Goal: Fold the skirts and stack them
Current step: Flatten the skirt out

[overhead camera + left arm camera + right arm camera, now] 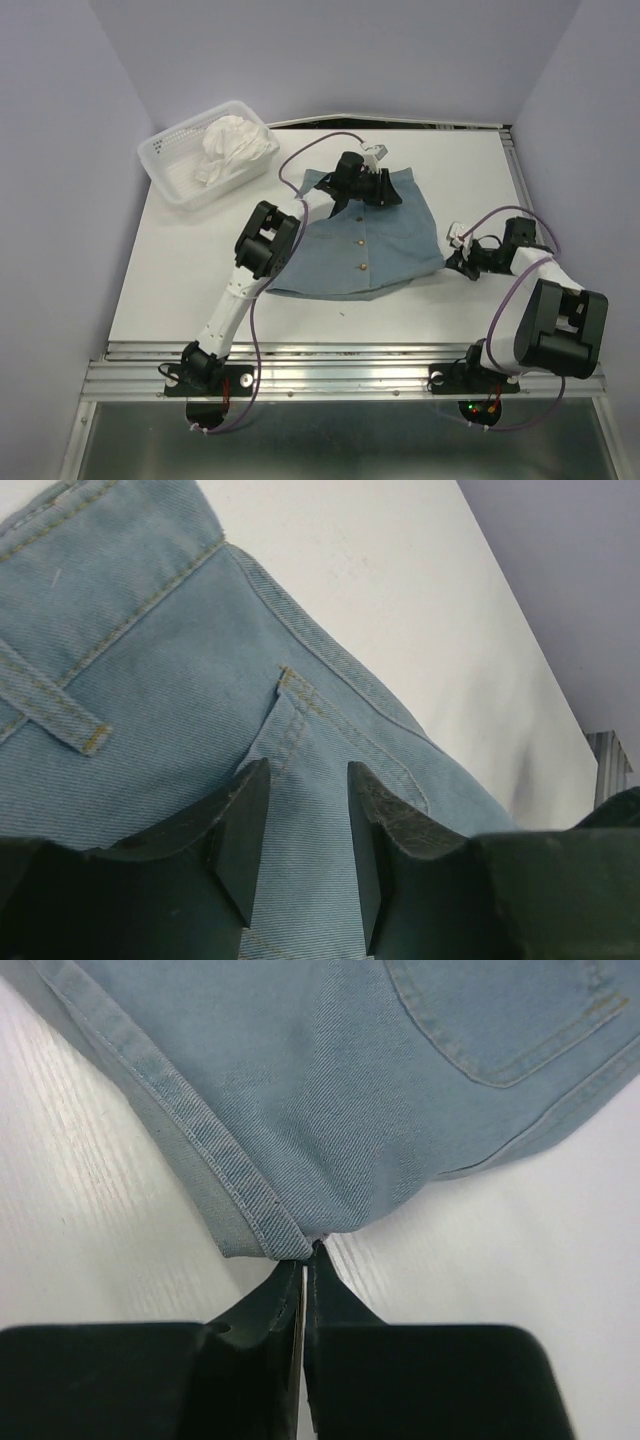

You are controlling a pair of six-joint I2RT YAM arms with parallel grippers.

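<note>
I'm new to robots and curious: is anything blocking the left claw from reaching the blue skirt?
Nothing visible. The left gripper hangs open right over the blue skirt near its waistband, with only bare cloth between its fingers. The right gripper is shut on the hem corner.

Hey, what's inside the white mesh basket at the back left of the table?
A crumpled white skirt fills the right part of the basket; the rest shows bare mesh floor. Anything beneath the skirt is covered.

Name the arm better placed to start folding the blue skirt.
Right: the right gripper is shut on the blue skirt at its hem corner; the left gripper hangs open over the waist.
</note>
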